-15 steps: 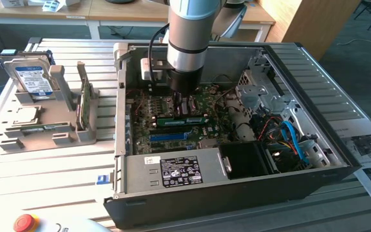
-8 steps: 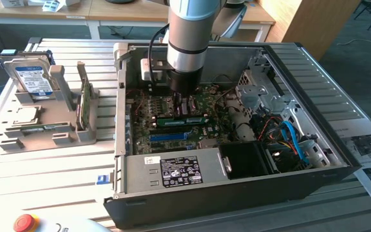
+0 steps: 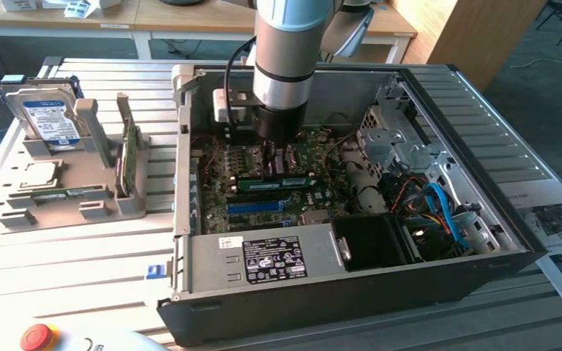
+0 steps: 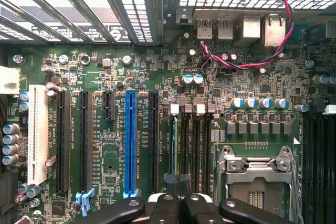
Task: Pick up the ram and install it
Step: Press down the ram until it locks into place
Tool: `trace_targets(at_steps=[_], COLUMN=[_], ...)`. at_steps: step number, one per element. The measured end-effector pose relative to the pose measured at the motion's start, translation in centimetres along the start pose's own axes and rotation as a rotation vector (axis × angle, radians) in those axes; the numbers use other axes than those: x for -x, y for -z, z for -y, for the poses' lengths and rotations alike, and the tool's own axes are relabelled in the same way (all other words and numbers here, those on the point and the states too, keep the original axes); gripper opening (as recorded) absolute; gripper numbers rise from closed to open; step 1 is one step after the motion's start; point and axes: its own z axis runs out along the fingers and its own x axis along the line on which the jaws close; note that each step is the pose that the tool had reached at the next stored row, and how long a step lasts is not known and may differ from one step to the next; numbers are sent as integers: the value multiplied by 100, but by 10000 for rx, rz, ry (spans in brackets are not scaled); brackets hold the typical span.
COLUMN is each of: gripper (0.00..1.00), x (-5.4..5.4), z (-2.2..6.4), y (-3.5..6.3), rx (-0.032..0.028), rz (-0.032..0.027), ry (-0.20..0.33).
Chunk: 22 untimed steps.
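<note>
Down inside the open black computer case [image 3: 359, 292], the end effector [image 3: 275, 162] hung with its fingers together, right over the ram [image 3: 279, 182]. That was a thin, narrow green circuit-board stick with a pale label, standing on edge in a slot of the green motherboard [image 3: 261, 212]. Whether the fingers pinched it could not be told.

From the wrist, the end effector's [image 4: 178, 205] black fingers met above the ram [image 4: 172, 145], seen edge-on in a dark slot beside the blue expansion slot [image 4: 130, 140].
</note>
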Motion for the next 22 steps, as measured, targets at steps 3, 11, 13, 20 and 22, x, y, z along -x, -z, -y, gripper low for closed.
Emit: trace_targets(at_steps=[3, 11, 13, 20, 22], gripper=[11, 11, 11, 11, 11], x=[0, 0, 0, 0, 0], z=[0, 0, 0, 0, 0], y=[-1, -4, -5, -8, -9], rx=[0, 0, 0, 0, 0], rz=[2, 2, 1, 2, 1], ry=[0, 0, 0, 0, 0])
